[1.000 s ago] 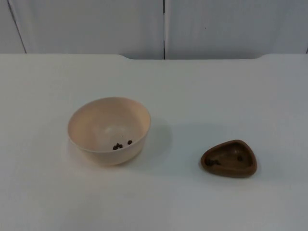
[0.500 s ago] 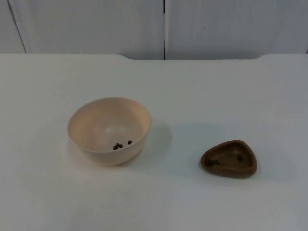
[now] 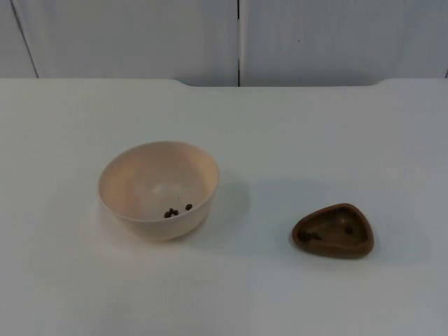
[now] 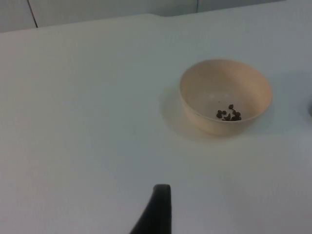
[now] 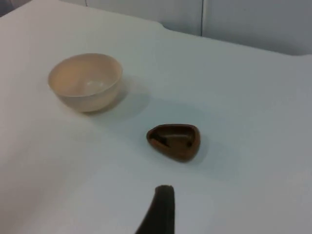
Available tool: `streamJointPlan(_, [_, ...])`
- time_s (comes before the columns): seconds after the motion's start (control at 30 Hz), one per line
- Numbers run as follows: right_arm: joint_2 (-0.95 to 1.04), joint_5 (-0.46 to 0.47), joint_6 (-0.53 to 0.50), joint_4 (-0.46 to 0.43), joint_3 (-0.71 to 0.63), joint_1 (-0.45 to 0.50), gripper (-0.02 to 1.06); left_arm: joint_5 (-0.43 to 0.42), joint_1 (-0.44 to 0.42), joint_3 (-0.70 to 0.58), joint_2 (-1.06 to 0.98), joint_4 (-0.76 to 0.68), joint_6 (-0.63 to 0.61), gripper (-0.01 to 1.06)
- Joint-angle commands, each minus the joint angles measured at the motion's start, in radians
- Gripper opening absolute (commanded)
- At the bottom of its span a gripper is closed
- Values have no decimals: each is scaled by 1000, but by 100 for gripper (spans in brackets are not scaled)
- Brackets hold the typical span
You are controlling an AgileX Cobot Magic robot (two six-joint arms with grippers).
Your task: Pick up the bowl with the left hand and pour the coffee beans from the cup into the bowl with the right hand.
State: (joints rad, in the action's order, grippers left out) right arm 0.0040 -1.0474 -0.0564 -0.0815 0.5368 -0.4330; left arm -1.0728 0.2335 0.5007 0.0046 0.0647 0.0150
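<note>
While the left arm waits back from the work area and the right arm moves, the round cream-coloured bowl (image 3: 159, 189) stands upright on the white table top (image 3: 294, 133), left of the middle in the top view, with its mouth facing straight up. A few dark coffee beans (image 3: 176, 211) lie at the bottom of it, gathered against the near wall; the left wrist view shows them as a small cluster (image 4: 229, 114) on the inner floor of the bowl (image 4: 225, 96).

To the bowl's right and a little nearer the table's front edge, well apart from it, sits the small brown cup (image 3: 333, 230), a shallow dish of rounded triangular outline. It also stands upright with its opening upward. Its long axis runs roughly across the table, the narrower rounded end toward the bowl and the broader end away from it. Several dark specks show inside it, too small to identify.

In the right wrist view the cup (image 5: 174, 141) lies nearer than the bowl (image 5: 86, 80).

The left gripper (image 4: 157, 209) hovers above bare table, well short of the bowl; one black fingertip is seen, so I cannot tell its state. The right gripper (image 5: 160, 208) is likewise short of the cup, state also unclear.
</note>
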Motion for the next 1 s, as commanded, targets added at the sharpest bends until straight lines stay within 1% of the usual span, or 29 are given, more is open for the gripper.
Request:
streamJointPlan(0.0, [-4, -13, -3, -15, -10, 1, 75, 1, -3, -4, -5, -3, -9, 82])
streamJointPlan(0.1, [-4, -29, -1, -13, -22, 1, 75, 1, -3, -4, -5, -5, -9, 82])
streamJointPlan(0.4, [-4, -32, 14, 5, -22, 1, 75, 1, -3, -4, -5, -5, -9, 82])
streamJointPlan(0.83, [-4, -32, 11, 10, -22, 1, 75, 1, -3, -4, -5, -3, -9, 83])
streamJointPlan(0.9, [-4, -32, 11, 11, -22, 1, 76, 1, -3, -4, -5, -3, -9, 88])
streamJointPlan(0.93, [-4, -32, 11, 11, -22, 1, 78, 1, -3, -4, -5, -3, -9, 93])
streamJointPlan(0.97, [-4, -32, 11, 11, -22, 1, 84, 1, -3, -4, -5, -3, -9, 99])
